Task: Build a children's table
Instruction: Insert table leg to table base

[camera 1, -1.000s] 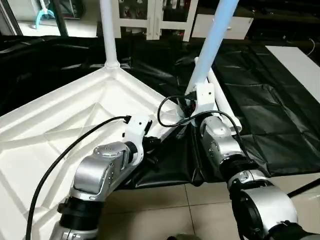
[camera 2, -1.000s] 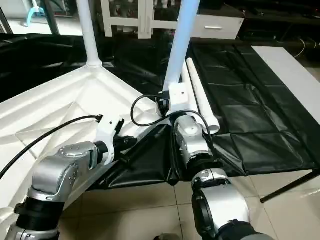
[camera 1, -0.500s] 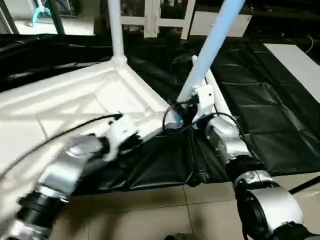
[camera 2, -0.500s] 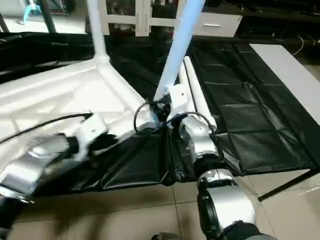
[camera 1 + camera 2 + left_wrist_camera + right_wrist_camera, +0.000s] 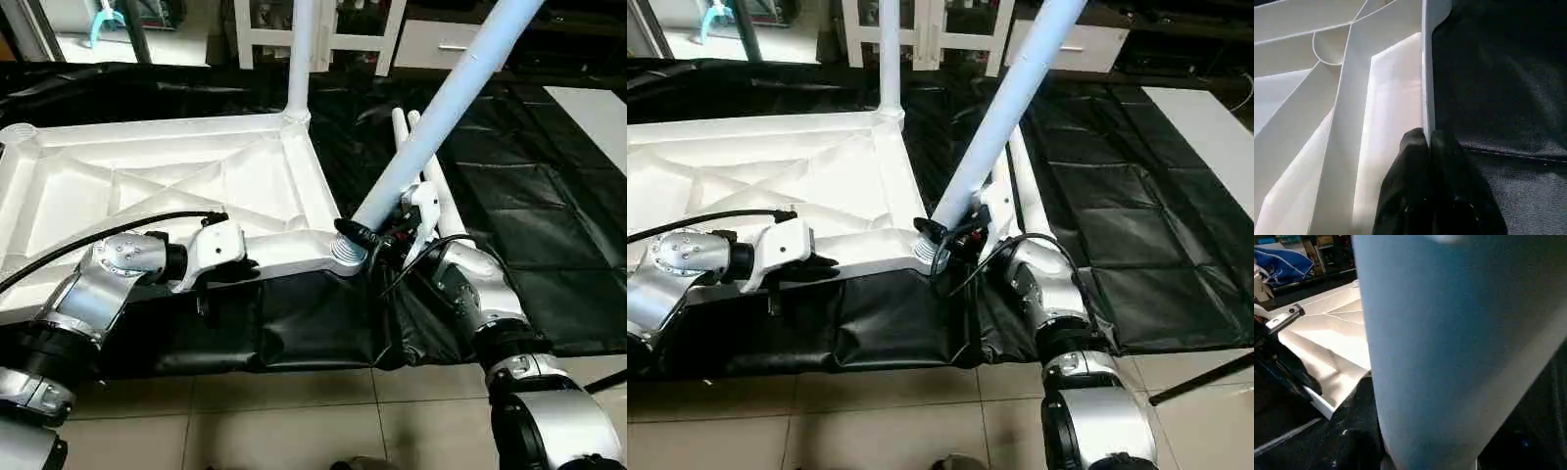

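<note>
— Where did we have the leg [image 5: 446, 103] relative to the socket [image 5: 346, 251]?

— Its lower end sat right at the near right corner socket of the tabletop [image 5: 157, 181], which lay underside up on the black-covered bench [image 5: 549, 196]. The leg's long axis leaned well off vertical, its top tipped away from us and to our right, so it was not lined up with the socket's own axis.

— And our grip on it?

— Our right gripper [image 5: 387, 240] was at the leg's base, its fingers closed around the tube just above the socket. Our left gripper [image 5: 1429, 147] had its fingers pinched shut on the tabletop's near rim, to the left of that corner.

— So which arm mattered for the next move?

— The right one, we judged: the leg needed swinging upright, toward us and leftward, before it would seat. One leg [image 5: 300, 54] already stood in the far right corner; two spare legs [image 5: 431, 176] lay on the bench behind our right gripper.
</note>
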{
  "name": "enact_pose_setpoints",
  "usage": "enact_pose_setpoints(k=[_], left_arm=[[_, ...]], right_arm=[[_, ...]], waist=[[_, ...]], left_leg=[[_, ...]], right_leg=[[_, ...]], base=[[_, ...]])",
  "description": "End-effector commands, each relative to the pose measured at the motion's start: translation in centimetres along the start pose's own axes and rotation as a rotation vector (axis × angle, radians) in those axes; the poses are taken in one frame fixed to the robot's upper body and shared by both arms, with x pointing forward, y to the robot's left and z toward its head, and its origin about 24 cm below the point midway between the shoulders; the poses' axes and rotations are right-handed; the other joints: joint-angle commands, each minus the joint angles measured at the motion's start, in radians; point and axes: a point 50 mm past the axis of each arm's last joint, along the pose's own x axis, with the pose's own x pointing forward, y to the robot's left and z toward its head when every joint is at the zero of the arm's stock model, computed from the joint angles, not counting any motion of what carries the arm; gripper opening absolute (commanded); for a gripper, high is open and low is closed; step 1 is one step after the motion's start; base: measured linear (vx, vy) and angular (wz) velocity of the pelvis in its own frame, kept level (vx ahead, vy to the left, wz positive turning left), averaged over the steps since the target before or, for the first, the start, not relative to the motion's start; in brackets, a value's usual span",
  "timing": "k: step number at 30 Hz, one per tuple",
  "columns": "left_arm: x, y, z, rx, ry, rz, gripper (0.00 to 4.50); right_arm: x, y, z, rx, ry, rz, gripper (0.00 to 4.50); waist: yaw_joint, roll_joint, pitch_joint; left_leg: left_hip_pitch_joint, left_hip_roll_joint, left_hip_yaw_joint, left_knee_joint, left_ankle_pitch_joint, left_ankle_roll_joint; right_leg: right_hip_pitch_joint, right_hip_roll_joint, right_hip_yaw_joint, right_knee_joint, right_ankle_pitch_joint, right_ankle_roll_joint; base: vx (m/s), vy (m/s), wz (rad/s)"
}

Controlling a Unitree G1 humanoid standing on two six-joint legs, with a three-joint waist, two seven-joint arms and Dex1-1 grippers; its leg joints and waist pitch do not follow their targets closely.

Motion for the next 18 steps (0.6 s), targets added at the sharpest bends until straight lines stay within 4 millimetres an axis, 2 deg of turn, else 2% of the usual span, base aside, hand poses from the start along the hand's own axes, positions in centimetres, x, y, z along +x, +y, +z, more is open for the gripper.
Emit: enact_pose_setpoints(k=[1,3,9,12,13,16,18], left_arm=[[-0.6,0.6,-1.6,-0.048,0.077,0.050,0.00],[-0.5,0.5,-2.0,-0.046,0.085,0.052,0.00],[-0.6,0.5,-2.2,-0.061,0.055,0.063,0.00],[-0.8,0.5,-2.3,-0.067,0.033,0.055,0.00],[-0.9,0.5,-2.4,-0.070,0.031,0.053,0.00],[-1.2,0.8,-2.8,-0.043,0.046,0.072,0.00],[-1.2,1.3,-2.3,-0.032,0.021,0.119,0.00]], right_arm=[[-0.5,0.5,-1.9,0.062,0.034,0.014,1.89],[0.0,-0.5,0.7,0.007,-0.087,-0.062,1.89],[0.0,-1.3,3.2,0.020,-0.201,-0.098,1.89],[-0.4,-1.6,4.4,0.042,-0.276,-0.125,1.89],[-0.5,-1.7,4.7,0.055,-0.296,-0.130,1.89],[-0.7,-1.4,4.6,0.036,-0.257,-0.099,1.89],[-1.0,-1.3,4.2,0.006,-0.203,-0.087,1.89]], waist=[[0.007,0.025,-0.077],[0.012,0.021,-0.080],[0.016,0.022,-0.082],[0.017,0.022,-0.083],[0.019,0.026,-0.088],[0.022,0.026,-0.093],[0.023,0.026,-0.096]], left_leg=[[0.000,0.005,0.011,-0.025,0.191,0.138],[-0.004,0.005,0.010,-0.025,0.173,0.121],[-0.007,0.007,0.009,-0.027,0.151,0.098],[-0.009,0.004,0.009,-0.025,0.162,0.090],[-0.007,0.004,0.009,-0.024,0.167,0.088],[-0.009,-0.001,0.009,-0.020,0.184,0.079],[-0.010,-0.002,0.009,-0.019,0.180,0.070]], right_leg=[[0.084,-0.069,0.050,-0.012,0.585,-0.305],[0.087,-0.071,0.052,-0.011,0.577,-0.296],[0.090,-0.065,0.052,-0.013,0.554,-0.285],[0.094,-0.060,0.053,-0.010,0.589,-0.274],[0.096,-0.060,0.053,-0.009,0.601,-0.273],[0.100,-0.052,0.050,-0.004,0.659,-0.261],[0.102,-0.052,0.050,-0.004,0.660,-0.256]], base=[[0.000,0.000,0.00],[0.000,0.000,0.00],[0.000,0.000,0.00],[0.000,0.000,0.00],[0.000,0.000,0.00],[0.000,0.000,0.00],[0.000,0.000,0.00]])
